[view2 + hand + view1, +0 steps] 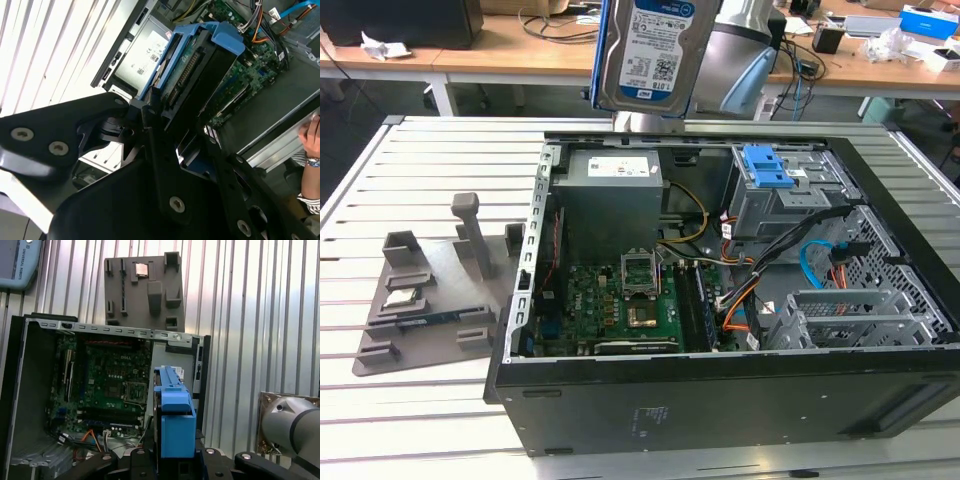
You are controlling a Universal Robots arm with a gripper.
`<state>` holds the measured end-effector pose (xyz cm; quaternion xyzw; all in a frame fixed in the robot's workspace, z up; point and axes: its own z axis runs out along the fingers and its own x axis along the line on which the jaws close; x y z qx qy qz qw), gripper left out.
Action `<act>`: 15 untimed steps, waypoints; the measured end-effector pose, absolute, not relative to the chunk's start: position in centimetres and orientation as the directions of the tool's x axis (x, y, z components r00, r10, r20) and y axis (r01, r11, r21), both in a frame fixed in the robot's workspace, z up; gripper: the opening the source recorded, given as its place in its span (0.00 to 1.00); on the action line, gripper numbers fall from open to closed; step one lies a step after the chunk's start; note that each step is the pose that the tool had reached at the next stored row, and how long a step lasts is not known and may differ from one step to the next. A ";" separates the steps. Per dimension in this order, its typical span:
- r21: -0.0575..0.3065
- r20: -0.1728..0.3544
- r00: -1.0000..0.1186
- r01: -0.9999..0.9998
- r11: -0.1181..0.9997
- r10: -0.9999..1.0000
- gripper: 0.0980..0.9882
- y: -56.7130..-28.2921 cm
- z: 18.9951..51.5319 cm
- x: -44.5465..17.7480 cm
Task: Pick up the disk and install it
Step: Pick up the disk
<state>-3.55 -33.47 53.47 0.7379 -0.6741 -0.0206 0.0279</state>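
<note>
The disk, silver with a white-and-blue label and blue side rails, hangs upright high above the back of the open computer case. In both wrist views my gripper is shut on the disk, its black fingers clamping the flat faces from both sides. Below the disk the case lies on its side with the motherboard exposed. The grey drive cage with a blue latch sits in the case's far corner, on the exterior view's right.
A grey parts holder lies on the slatted table beside the case, with a small square chip on it. Orange and blue cables cross the case near the cage. A person's hand is beside the case.
</note>
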 end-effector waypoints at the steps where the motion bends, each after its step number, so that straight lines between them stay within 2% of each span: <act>1: 0.069 0.007 0.090 -0.994 -0.090 -0.996 0.30 -33.5 53.3 -3.4; 15: 0.069 0.007 0.071 -0.995 -0.070 -0.997 0.30 -33.5 50.4 -1.8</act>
